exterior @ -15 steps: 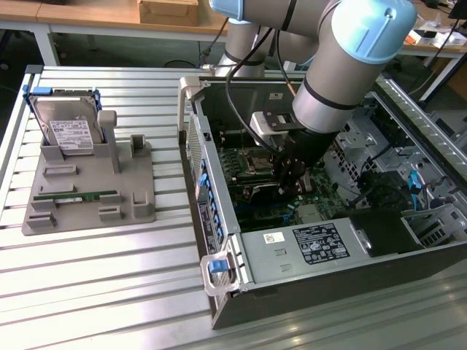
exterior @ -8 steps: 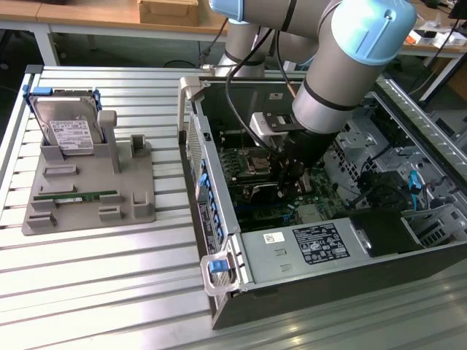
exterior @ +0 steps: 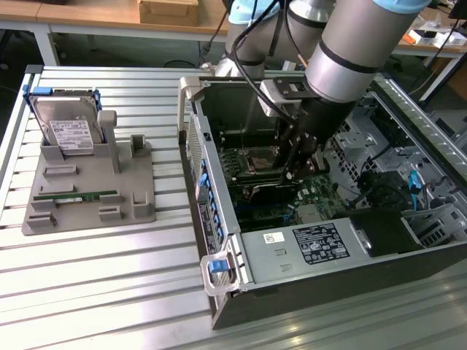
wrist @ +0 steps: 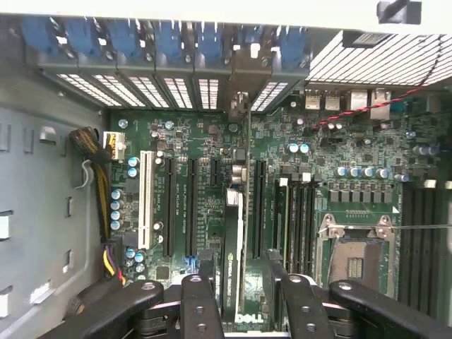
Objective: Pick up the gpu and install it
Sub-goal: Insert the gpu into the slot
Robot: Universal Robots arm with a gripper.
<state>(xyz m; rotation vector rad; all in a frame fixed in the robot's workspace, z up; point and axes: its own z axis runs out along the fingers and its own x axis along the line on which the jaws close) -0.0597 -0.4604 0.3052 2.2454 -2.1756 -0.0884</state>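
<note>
A green motherboard [wrist: 212, 183] is seen beneath the black gpu [wrist: 235, 261]; blue clips [wrist: 155, 39] are shown at twelve o'clock, black end effector [wrist: 240, 300] fingers at six.

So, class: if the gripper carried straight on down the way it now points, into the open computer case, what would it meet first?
Most likely the gpu. The gripper hangs right above it with its fingers open on either side, and the card stands on edge in a slot of the motherboard. Depth is hard to judge.

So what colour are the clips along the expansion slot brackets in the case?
Blue. The clips show best in the wrist view, lined up along the case's rear edge.
</note>
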